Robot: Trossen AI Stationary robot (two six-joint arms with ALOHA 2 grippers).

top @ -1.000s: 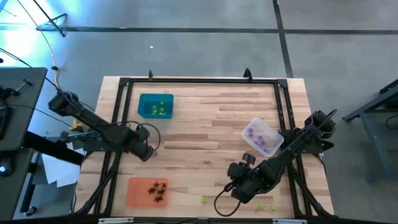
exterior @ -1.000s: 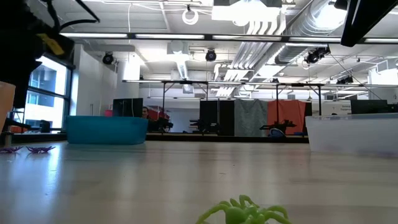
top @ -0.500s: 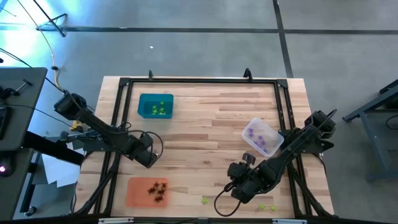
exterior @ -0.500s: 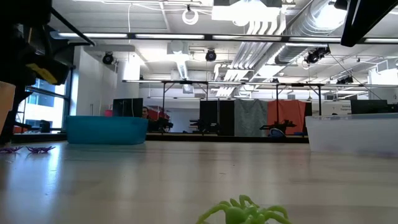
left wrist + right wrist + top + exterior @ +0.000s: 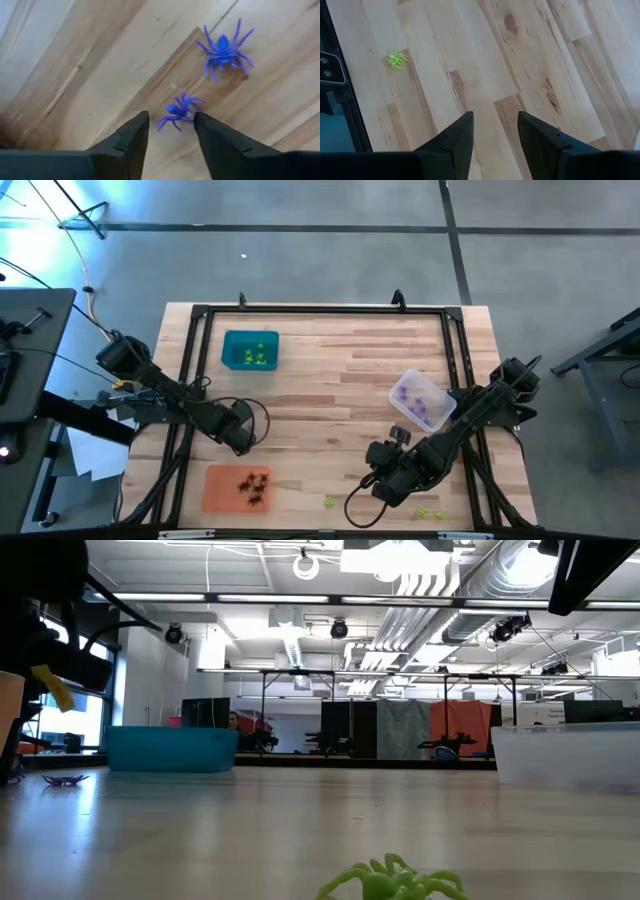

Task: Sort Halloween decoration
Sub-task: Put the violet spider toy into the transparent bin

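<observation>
My left arm reaches in from the table's left edge, slanting toward the middle, its wrist bent down so that my left pincer (image 5: 170, 131) points at the pale butcher-block wooden tabletop (image 5: 330, 380), just above the flat orange rectangular tray (image 5: 238, 487). Its two dark fingers (image 5: 131, 135) stand apart, released, grasping nothing. Between and just ahead of their tips lies a small purple plastic spider (image 5: 177, 110), flat on the wood and touching neither finger as far as I can tell. A second purple plastic spider (image 5: 224, 47) lies a little beyond it, apart from the first.

My right arm stretches from the table's right edge diagonally toward the near edge, folded low, and my right pincer (image 5: 493, 131) hovers over bare wood with its fingers spread and empty. Off to one side of it, near the black metal frame rail (image 5: 340, 95), lies a tiny yellow-green plastic spider (image 5: 396, 58).

From above, the rest of the decoration is spread about: black plastic spiders (image 5: 254, 484) sit clustered in the orange tray, yellow-green pieces (image 5: 256, 356) lie in the teal rectangular tray (image 5: 232, 340) toward the far left, and purple pieces (image 5: 418, 404) lie in the clear rectangular plastic tray (image 5: 400, 388) on the right, beside my right forearm. Two more yellow-green spiders (image 5: 330, 502) rest on the wood along the near edge, both to the right of my right pincer.

From table height, one yellow-green spider (image 5: 392, 882) fills the foreground, and a purple one (image 5: 64, 780) lies far left before the teal tray.
</observation>
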